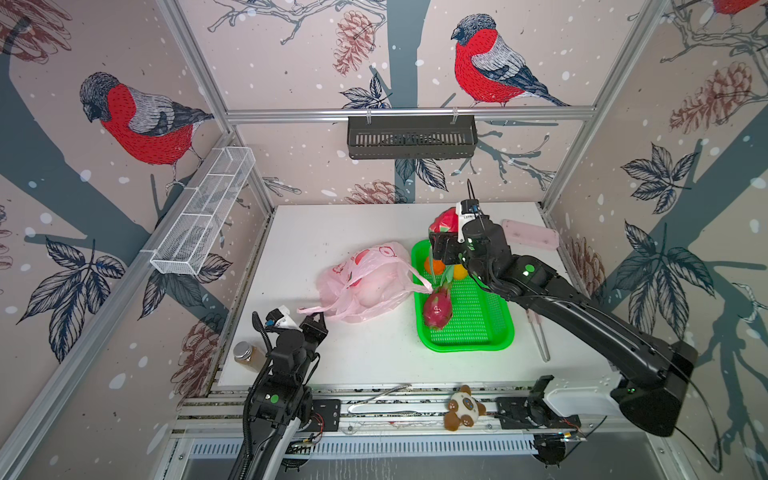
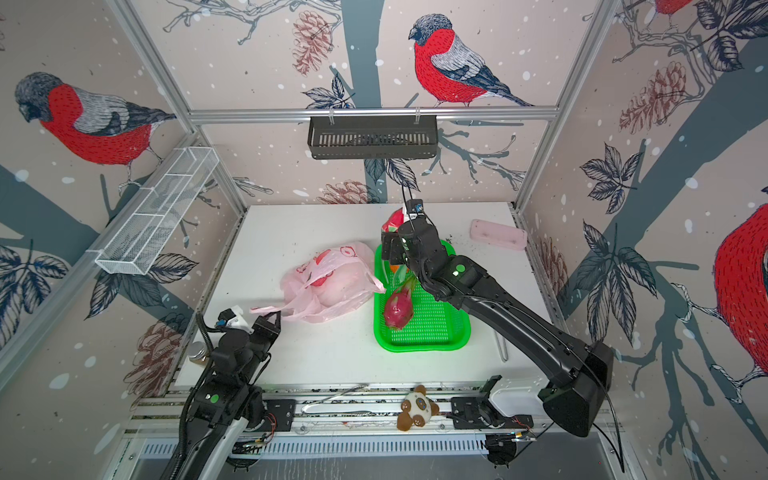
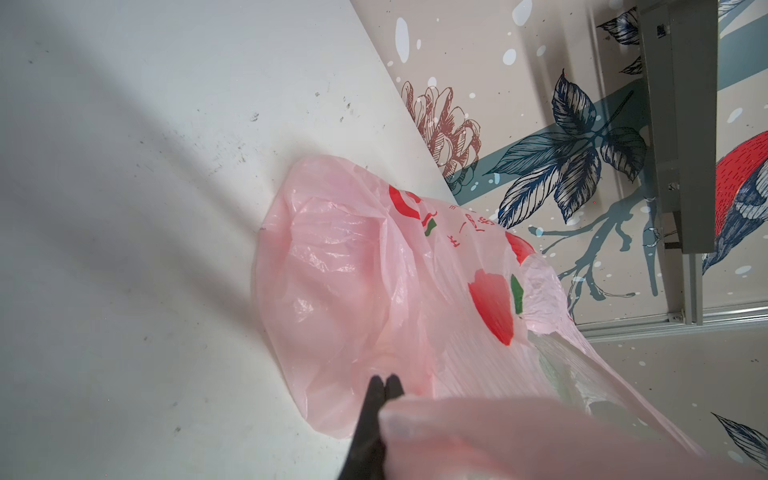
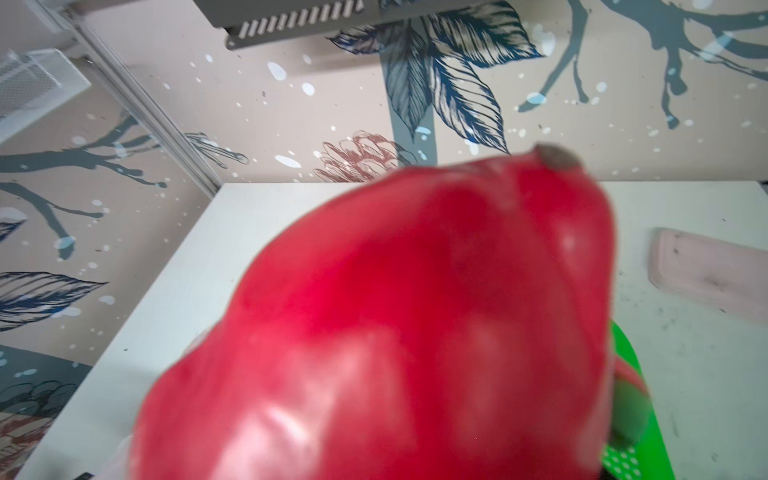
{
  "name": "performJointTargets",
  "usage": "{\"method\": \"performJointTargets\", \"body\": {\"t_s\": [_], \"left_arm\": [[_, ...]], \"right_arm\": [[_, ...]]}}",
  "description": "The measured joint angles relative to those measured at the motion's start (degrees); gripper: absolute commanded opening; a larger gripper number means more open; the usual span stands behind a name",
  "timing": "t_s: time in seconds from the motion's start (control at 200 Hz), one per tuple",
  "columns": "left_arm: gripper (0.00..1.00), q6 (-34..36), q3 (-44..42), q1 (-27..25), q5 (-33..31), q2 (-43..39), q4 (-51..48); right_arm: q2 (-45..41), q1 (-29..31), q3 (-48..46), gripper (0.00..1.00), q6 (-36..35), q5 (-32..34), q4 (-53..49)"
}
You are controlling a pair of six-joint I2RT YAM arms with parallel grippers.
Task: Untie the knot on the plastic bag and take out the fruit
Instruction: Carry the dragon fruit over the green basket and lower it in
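The right end effector was closed around the held dragon fruit and was poised above the far end of the green tray. In the right wrist view the red skin of this fruit filled most of the frame. The held dragon fruit projected from the end effector toward the far side, so its long axis was roughly aligned with the long axis of the tray, which ran near to far. The deposit area therefore lay below and to the near side of the end effector. The far end of the tray was taken up by two oranges, partly hidden under the wrist. The resting dragon fruit was laid along the left half of the tray, with its green scales directed far. Bare mesh was seen only at the near and right part, so a shift toward the near right was judged necessary before release. The right arm was the nearer one to the tray. The left end effector was located well apart at the near left and was clenched on a handle of the plastic bag. The bag was lying on the desk just left of the tray. No knot was seen, and the two handles were lying apart, so the untying was judged complete. Whether any fruit was left inside the bag could not be determined.
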Motion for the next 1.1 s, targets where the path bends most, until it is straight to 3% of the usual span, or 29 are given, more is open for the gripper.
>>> {"method": "performJointTargets", "body": {"t_s": [0.475, 1.096], "left_arm": [[0.0, 0.72, 0.59, 0.0, -0.98, -0.2, -2.08], [0.0, 1.05, 0.59, 0.0, -0.96, 0.26, -2.4]], "right_arm": [[-6.25, -5.62, -19.58, 0.23, 4.13, 0.98, -0.13], [0.13, -10.21, -26.73, 0.24, 5.92, -4.42, 2.78]]}}
